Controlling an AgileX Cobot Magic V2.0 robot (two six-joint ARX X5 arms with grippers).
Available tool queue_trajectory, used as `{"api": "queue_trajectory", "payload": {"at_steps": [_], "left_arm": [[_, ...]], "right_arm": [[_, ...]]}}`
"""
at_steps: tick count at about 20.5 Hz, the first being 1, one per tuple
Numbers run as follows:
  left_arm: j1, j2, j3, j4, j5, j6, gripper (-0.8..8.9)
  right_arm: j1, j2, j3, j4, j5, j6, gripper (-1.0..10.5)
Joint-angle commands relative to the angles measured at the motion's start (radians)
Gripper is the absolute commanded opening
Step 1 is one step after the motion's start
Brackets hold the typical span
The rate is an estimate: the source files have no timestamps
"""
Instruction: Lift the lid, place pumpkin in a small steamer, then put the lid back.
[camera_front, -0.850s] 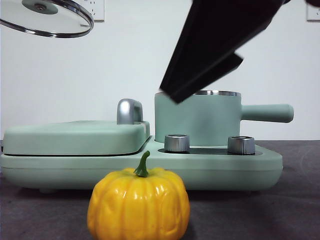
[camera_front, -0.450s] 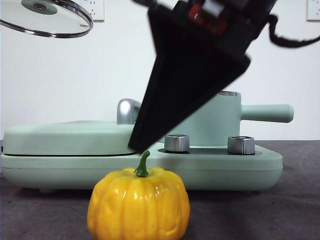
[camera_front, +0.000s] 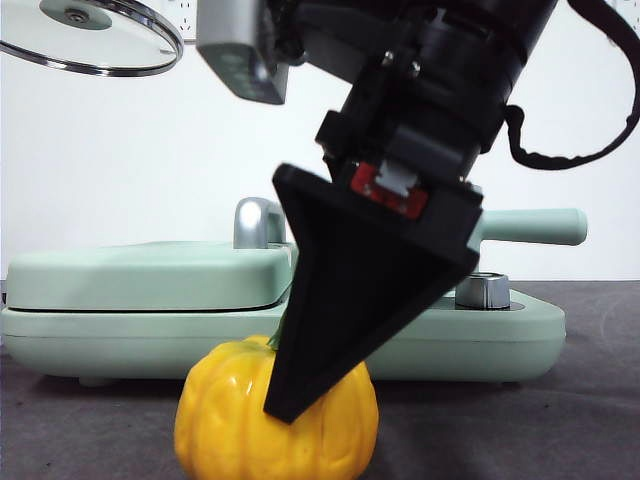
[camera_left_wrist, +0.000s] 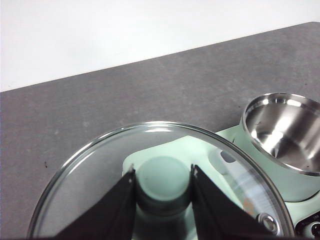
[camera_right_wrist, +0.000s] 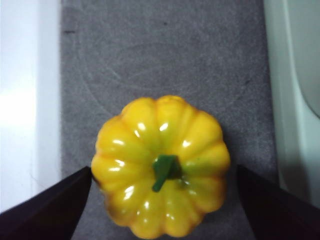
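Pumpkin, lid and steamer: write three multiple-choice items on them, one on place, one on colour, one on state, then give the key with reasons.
1. Where is the pumpkin?
A. inside the small steamer
B. on the dark table in front of the appliance
C. on the griddle cover

2. What colour is the pumpkin's stem?
A. green
B. brown
C. yellow

3. What is the state of the lid?
A. seated on the small steamer
B. lying on the table
C. held aloft by its knob in the left gripper

Key: B, the pumpkin sits on the table between the open jaws of the right gripper. A, the right wrist view shows a green stem. C, the left gripper is shut on the knob, and the small steamer stands uncovered.
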Motion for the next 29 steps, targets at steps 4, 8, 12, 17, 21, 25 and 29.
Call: {"api": "queue_trajectory", "payload": {"at_steps": [4, 8, 12, 17, 21, 25, 29], "left_arm": [[0.005, 0.0, 0.018, 0.03, -0.002, 0.0, 0.1], [0.005, 0.0, 0.018, 0.03, -0.002, 0.0, 0.1], [0.005, 0.0, 0.018, 0.03, -0.002, 0.0, 0.1], [0.005, 0.0, 0.018, 0.031, -0.002, 0.0, 0.1], [0.005, 0.0, 0.018, 0.038, -0.002, 0.0, 0.1], [0.005, 0.0, 0.018, 0.037, -0.002, 0.0, 0.1], [0.005, 0.0, 0.018, 0.037, -0.002, 0.0, 0.1]], "right_arm": [[0.015, 0.032, 0.016, 0.0, 0.0, 0.014, 4.3], [0.016, 0.031, 0.016, -0.032, -0.008, 0.08, 3.7], [0.015, 0.01, 0.017, -0.092, -0.01, 0.158, 3.7], [0.014, -0.066, 0.018, -0.178, -0.008, 0.241, 3.7], [0.005, -0.156, 0.018, -0.249, 0.026, 0.341, 3.6], [-0.012, -0.255, 0.022, -0.34, 0.103, 0.445, 3.6], [-0.045, -0.328, 0.07, -0.474, 0.158, 0.507, 3.5]]}}
